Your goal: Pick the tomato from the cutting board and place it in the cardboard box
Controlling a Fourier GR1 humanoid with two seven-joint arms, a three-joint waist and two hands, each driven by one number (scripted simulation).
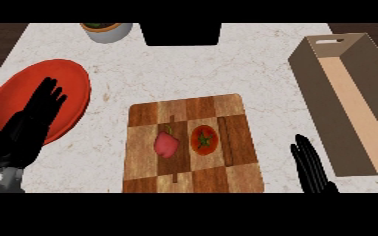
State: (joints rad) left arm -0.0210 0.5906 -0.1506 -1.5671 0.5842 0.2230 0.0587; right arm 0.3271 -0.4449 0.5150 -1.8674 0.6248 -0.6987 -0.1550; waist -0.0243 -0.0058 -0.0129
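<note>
— Where's the tomato (204, 139)?

— Lying on the cutting board (193, 145), right of centre, on a lighter square of the wood. Stem side up, green calyx showing. Untouched by either hand.

— Anything beside it?

— A pink pepper-like thing (167, 144) just to its left, on the same board, close but seemingly apart.

— And the cardboard box (345, 100)?

— Far right of the counter (207, 70), long and narrow, open at the top, running from near to far. Handle slot cut in the far end wall. Well apart from the tomato, with bare counter between board and box.

— Right hand (310, 167)?

— Low at the near edge, between the board's right side and the box. Fingers straight, close together, pointing toward the far side. Holding nothing, touching neither board nor box as far as can be seen.

— Left hand (38, 112)?

— Near left, over the rim of a red plate (63, 82). Fingers straight and slightly spread, pointing far-right. Nothing in its grasp. Hard to tell whether resting on the plate or above it.

— Anything else on the counter?

— A grey bowl (108, 31) with something green inside at the far left edge, partly cut off. A black shape (181, 34) at the far middle, not clear what.
</note>
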